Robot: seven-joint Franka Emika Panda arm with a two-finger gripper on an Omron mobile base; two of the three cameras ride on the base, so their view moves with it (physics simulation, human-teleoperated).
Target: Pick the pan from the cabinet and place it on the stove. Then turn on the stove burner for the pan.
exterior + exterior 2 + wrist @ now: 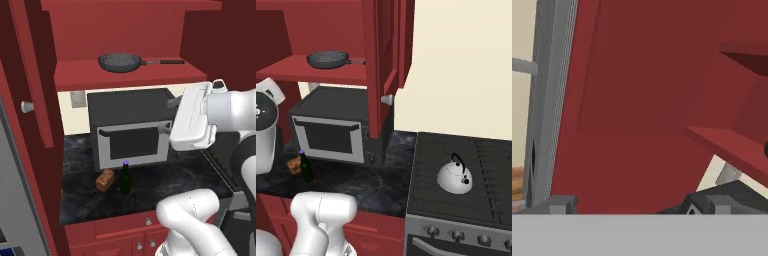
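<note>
Pan (120, 62): round, dk grey, thin handle

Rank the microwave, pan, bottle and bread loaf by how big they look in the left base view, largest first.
1. microwave, by far the largest.
2. pan, counting its long handle.
3. bottle.
4. bread loaf.
The bottle and the loaf look nearly alike: the bottle is taller, the loaf wider, so their order is unsure.

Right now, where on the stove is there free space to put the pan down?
The stove has bare grates along its left side, between the counter edge and the kettle, and also behind the kettle toward the wall. The middle front, where the kettle stands, is occupied. The pan lies on the cabinet shelf.
</note>
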